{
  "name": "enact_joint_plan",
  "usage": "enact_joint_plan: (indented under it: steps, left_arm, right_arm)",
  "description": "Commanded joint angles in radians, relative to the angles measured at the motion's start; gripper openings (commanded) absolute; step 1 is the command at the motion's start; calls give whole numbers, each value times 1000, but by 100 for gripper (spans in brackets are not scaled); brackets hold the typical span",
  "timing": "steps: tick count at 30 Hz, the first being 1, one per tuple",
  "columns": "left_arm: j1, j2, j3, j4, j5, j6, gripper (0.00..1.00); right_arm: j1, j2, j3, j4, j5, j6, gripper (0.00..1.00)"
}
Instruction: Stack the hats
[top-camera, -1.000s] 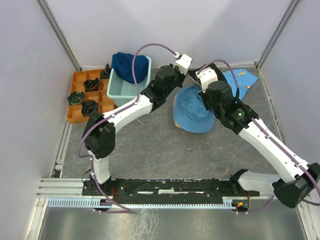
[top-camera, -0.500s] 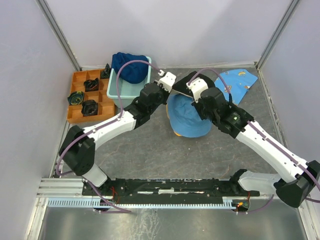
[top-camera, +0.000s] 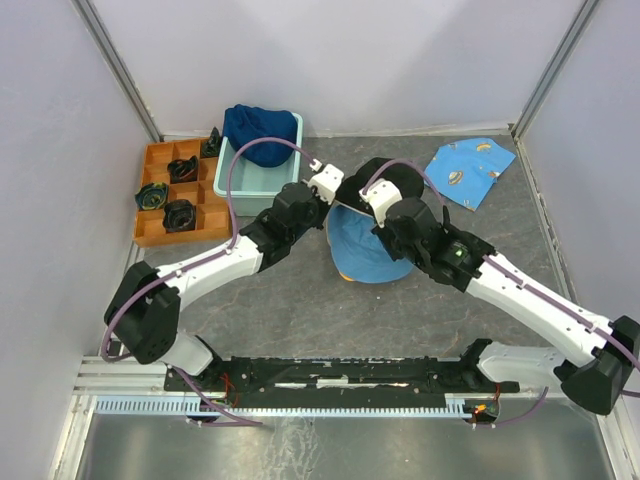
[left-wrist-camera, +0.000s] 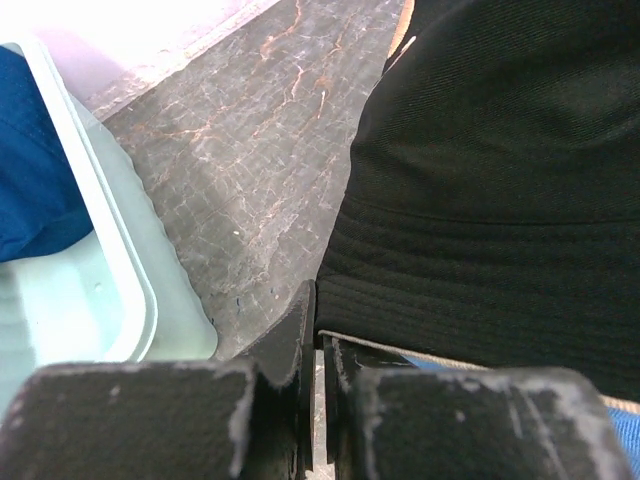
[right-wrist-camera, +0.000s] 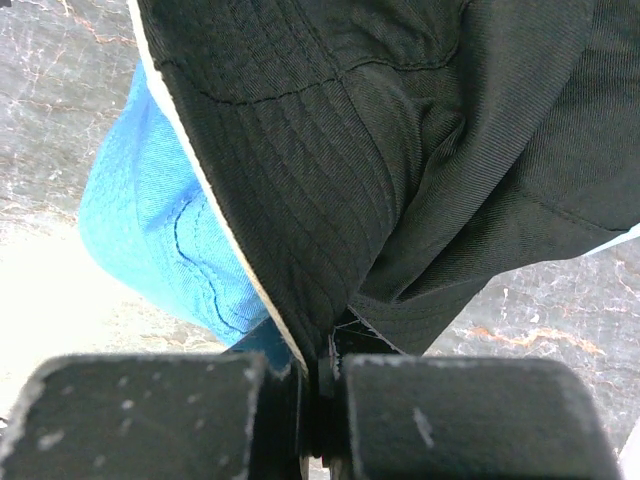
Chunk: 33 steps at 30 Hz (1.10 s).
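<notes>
- Black hat (top-camera: 355, 185): finely ribbed dark fabric with a stitched brim and a pale lining edge, held up between both arms directly over the blue hat (top-camera: 362, 255).
- Left gripper (left-wrist-camera: 318, 335): clamped on the black hat's brim.
- Right gripper (right-wrist-camera: 322, 365): pinching the opposite brim, where the fabric is bunched.
- Blue hat: hangs in the air below the grippers, with the edge of an orange hat (top-camera: 345, 278) showing beneath it.
- Navy hat (top-camera: 260, 130): heaped in the tub (top-camera: 235, 190).
</notes>
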Motion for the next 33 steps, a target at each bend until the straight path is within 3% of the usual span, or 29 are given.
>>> enact_joint_plan:
  steps: [1, 4, 11, 16, 18, 22, 33]
  left_arm:
    - [61, -18, -57, -139, -178, -25, 3]
    - [59, -23, -74, -150, -180, -34, 3]
    - [55, -34, -120, -104, -178, -33, 3]
    - [54, -58, -170, -57, -173, -36, 3]
    - [52, -73, -178, -50, -170, -33, 3]
    - [41, -118, -188, -48, -171, -28, 3]
    - [-41, -223, -232, -80, -183, -35, 3]
  right_arm:
    - [17, -91, -6, -86, 19, 39, 0]
    - [20, -100, -13, -103, -12, 44, 0]
    - [23, -138, 6, -103, -59, 60, 22]
    - [23, -155, 34, -128, -118, 74, 24]
    - [23, -169, 32, -132, -127, 87, 22]
    - [23, -178, 23, -141, -113, 110, 0]
    - [23, -204, -92, -118, -67, 172, 0]
